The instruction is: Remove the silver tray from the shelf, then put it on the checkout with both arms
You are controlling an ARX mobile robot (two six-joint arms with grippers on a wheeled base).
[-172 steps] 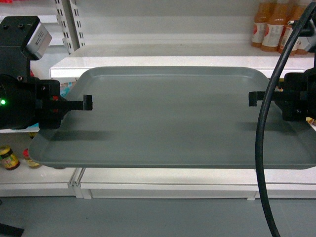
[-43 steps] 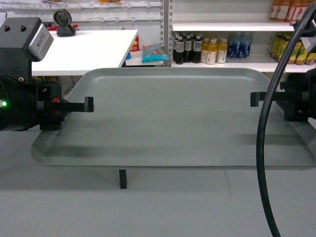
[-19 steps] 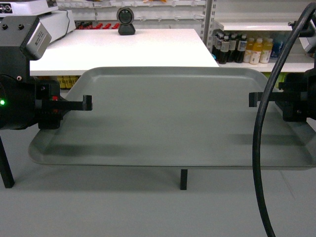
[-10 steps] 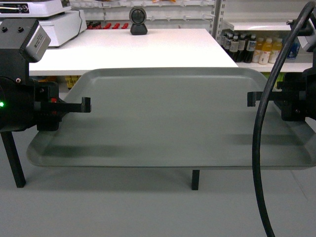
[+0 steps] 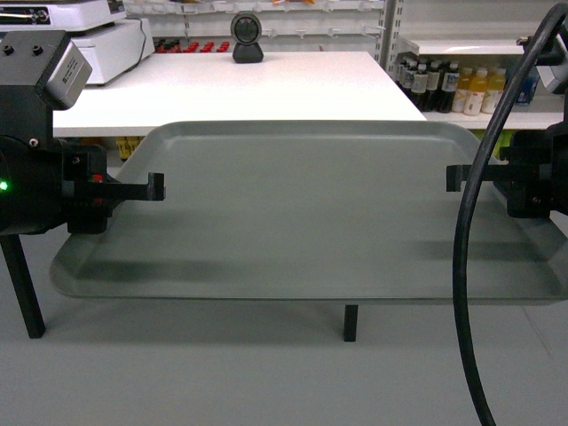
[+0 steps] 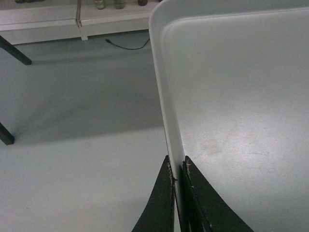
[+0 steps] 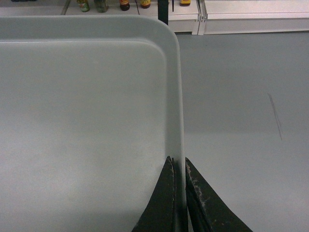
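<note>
with the left gripper and right gripper each clamped on a rim of the silver tray, carrying is underway; next, advance level over the checkout and lower.

A white weighing scale sits at the far left, and bottles of yellow and dark drinks stand in a row on a store rack at the right. Red packets line a rack behind (too small to read). A black cord lies on the grey floor.
</note>
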